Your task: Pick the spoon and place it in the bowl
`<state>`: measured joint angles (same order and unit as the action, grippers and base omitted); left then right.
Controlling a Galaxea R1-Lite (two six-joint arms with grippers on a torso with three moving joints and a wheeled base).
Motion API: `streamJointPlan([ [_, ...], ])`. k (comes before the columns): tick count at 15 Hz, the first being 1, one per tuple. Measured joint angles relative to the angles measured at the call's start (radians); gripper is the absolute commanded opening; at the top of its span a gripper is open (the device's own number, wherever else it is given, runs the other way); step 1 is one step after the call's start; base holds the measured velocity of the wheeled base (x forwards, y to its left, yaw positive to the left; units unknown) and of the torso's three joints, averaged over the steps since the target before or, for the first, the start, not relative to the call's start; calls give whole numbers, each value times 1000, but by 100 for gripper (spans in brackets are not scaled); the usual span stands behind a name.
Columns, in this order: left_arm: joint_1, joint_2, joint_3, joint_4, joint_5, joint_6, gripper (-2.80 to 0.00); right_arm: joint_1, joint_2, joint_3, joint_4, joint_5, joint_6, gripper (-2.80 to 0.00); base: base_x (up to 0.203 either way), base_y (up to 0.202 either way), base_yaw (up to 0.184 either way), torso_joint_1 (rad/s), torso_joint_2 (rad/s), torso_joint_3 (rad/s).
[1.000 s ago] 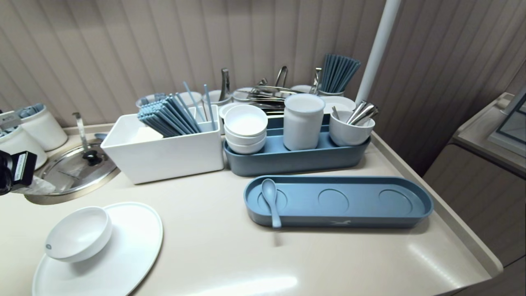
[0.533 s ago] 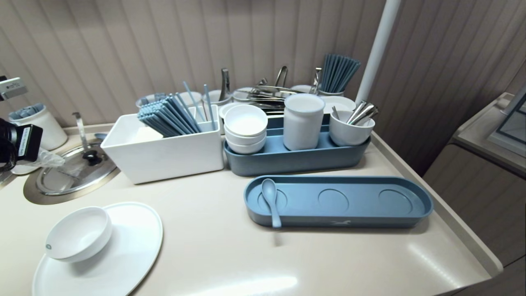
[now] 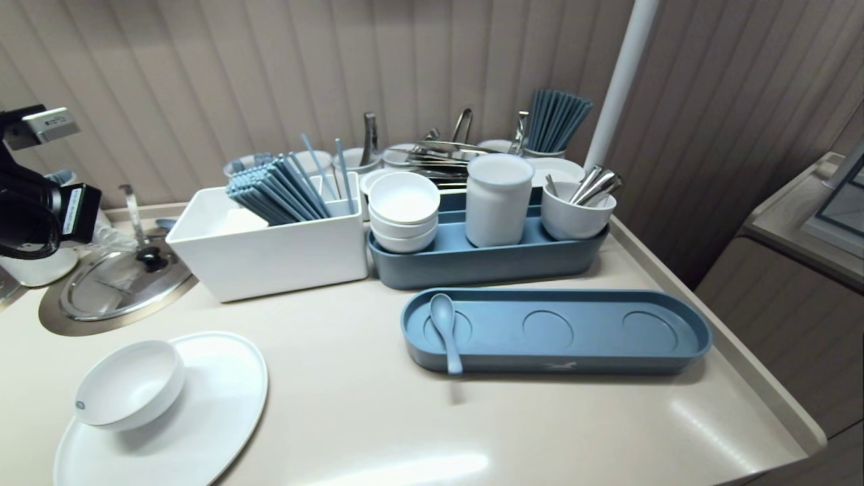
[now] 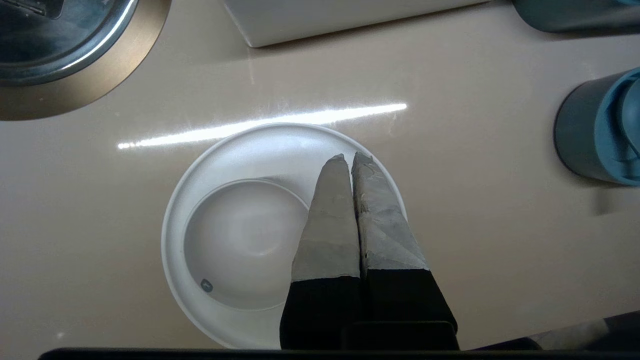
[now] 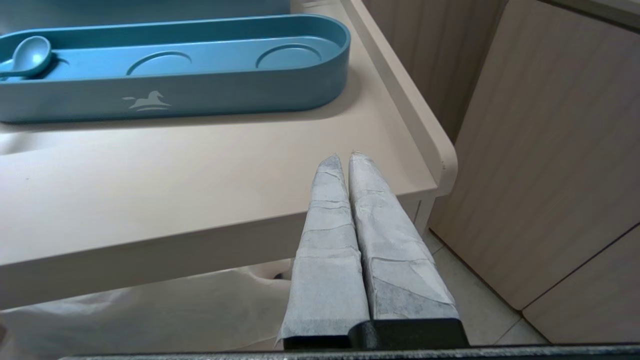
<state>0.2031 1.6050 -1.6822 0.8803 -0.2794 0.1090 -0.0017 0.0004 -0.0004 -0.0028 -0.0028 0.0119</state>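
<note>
A white bowl (image 3: 128,383) sits on the left part of a white oval plate (image 3: 223,391) at the counter's front left. My left arm (image 3: 40,202) is raised at the far left edge of the head view. In the left wrist view my left gripper (image 4: 350,156) hangs shut and empty high above the plate (image 4: 280,145), beside the bowl (image 4: 240,240). A blue spoon (image 3: 445,331) lies in the left end of a long blue tray (image 3: 607,337). My right gripper (image 5: 345,156) is shut and empty, parked in front of the counter's front right corner, with the tray (image 5: 200,95) ahead of it.
A white box (image 3: 270,256) of blue chopsticks and a blue holder (image 3: 486,260) with stacked bowls, a jar and a cutlery cup stand behind. A metal lid (image 3: 121,280) lies at the left. A white pole (image 3: 621,81) rises at the back right. A cabinet (image 5: 550,150) stands beside the counter.
My left arm has risen at the left edge of the head view and shifted slightly right. The bowl, plate, tray and spoon have not moved.
</note>
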Motion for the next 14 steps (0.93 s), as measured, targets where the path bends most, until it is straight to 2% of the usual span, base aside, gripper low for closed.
streamJointPlan([
  [5, -4, 35, -15, 1, 2, -4, -280, 0, 0, -1, 0, 0, 0, -280, -154, 0, -1, 1, 1, 3],
  [12, -42, 47, -18, -1, 2, -6, -280, 0, 0, 0, 0, 0, 0, -280, -8, 0, -1, -2, -1, 1],
  [14, -69, 51, -15, -1, 3, -23, -280, 0, 0, 0, 0, -1, 0, -280, 4, -24, 8, 1, 1, 1],
])
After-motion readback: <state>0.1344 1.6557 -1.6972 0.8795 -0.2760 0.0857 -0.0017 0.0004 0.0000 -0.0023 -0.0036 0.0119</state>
